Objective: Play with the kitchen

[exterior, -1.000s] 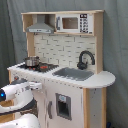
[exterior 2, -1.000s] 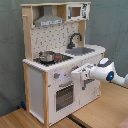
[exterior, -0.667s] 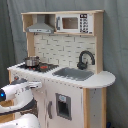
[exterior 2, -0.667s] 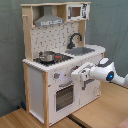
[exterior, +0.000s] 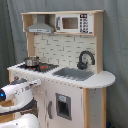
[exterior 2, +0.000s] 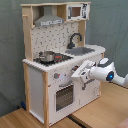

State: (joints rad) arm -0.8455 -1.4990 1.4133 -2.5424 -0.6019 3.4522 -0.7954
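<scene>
The kitchen [exterior: 75,55] [exterior 2: 55,60] is a tall white and light-wood toy unit. It has a hood [exterior: 41,27], a small microwave [exterior: 74,23], a black faucet [exterior: 85,59] and a grey sink [exterior: 74,74]. A metal pot [exterior 2: 47,56] sits on the stove. My gripper [exterior: 37,83] [exterior 2: 76,75] is at the upper front panel, just below the counter edge and above the windowed oven door [exterior 2: 64,96]. Whether it touches the panel is unclear.
The white arm [exterior 2: 107,75] reaches in from the second exterior view's right, over a wooden table [exterior 2: 95,112]. A grey curtain [exterior: 117,50] hangs behind the unit. A small door [exterior: 62,106] is on the kitchen's lower front.
The gripper has stayed in place at the kitchen's front panel. Nothing on the kitchen has moved.
</scene>
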